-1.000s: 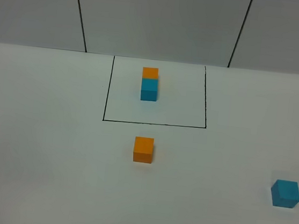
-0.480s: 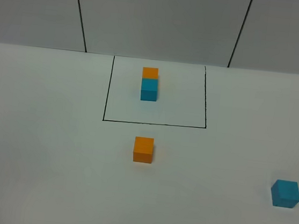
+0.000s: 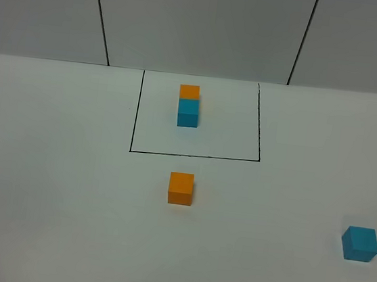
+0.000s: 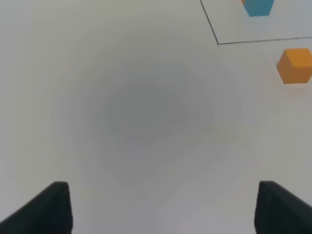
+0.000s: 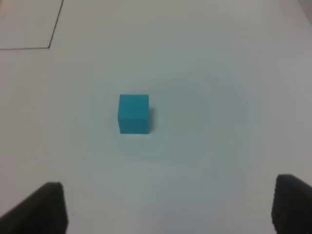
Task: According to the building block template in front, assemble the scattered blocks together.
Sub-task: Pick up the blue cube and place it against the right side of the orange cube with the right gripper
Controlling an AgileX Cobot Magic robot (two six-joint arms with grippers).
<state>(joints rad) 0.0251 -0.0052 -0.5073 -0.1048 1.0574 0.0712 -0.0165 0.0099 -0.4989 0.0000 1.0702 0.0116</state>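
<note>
Exterior high view: nothing has shifted over the last second. The building block template [image 3: 188,105] sits in its black-lined frame at upper centre. The orange cube [image 3: 180,188] lies just below the frame at centre, and the cyan-blue cube [image 3: 359,243] is at lower right, well apart on the desk [image 3: 49,166]. The left claw [image 4: 163,200] and right claw [image 5: 168,204] gape empty, so assembly looks unstarted.

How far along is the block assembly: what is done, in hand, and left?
Done: nothing; the loose orange cube and loose cyan cube sit apart, outside the framed template. In hand: nothing; left gripper and right gripper are open, empty. Left: joining both cubes like the template.
</note>
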